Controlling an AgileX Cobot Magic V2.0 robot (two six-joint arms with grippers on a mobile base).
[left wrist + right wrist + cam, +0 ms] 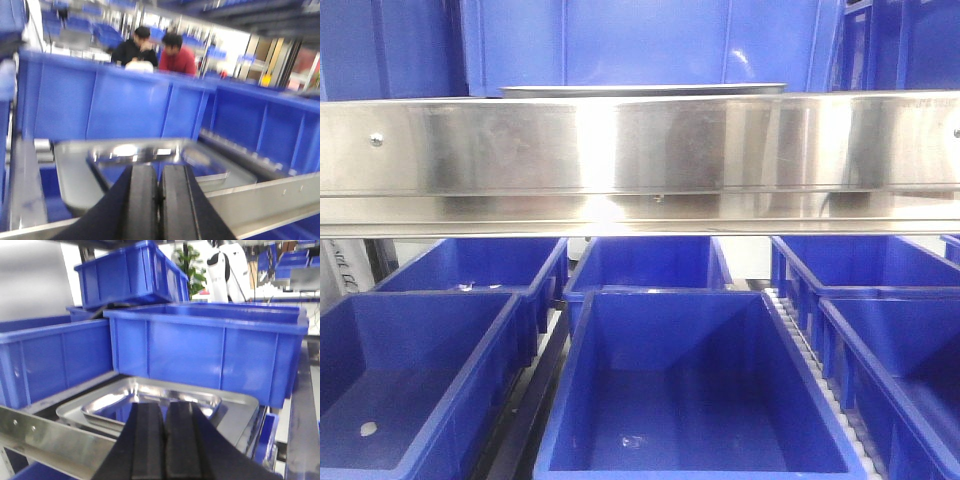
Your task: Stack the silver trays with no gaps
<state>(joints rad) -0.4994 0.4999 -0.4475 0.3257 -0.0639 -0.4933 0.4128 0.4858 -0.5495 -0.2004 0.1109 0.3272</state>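
On the shelf, behind a long shiny rail (640, 160) with screws in it, sit the silver trays (165, 405). From the front, only a thin edge of a tray (640, 90) peeks over the top of the rail, near the middle. From the right wrist, one tray sits inside another one, and the inner tray is smaller-looking and shows blue reflections. The outer tray's flat rim sticks out around it on the right side. Big blue bins (210, 350) stand just behind the trays, and another blue bin is tipped on top of the ones at the back left.

The right claw (164, 440) has its two black fingers pressed together with nothing between them. It hangs over the near edge of the trays, above the rail.

The left claw (159, 200) is also closed tight on nothing. Its view is blurry, but the trays (150, 155) lie just past it, in front of a blue bin wall (125, 105).

Below the shelf, more blue bins (690, 390) sit in rows.

Two people (155, 50) are far behind the bins.
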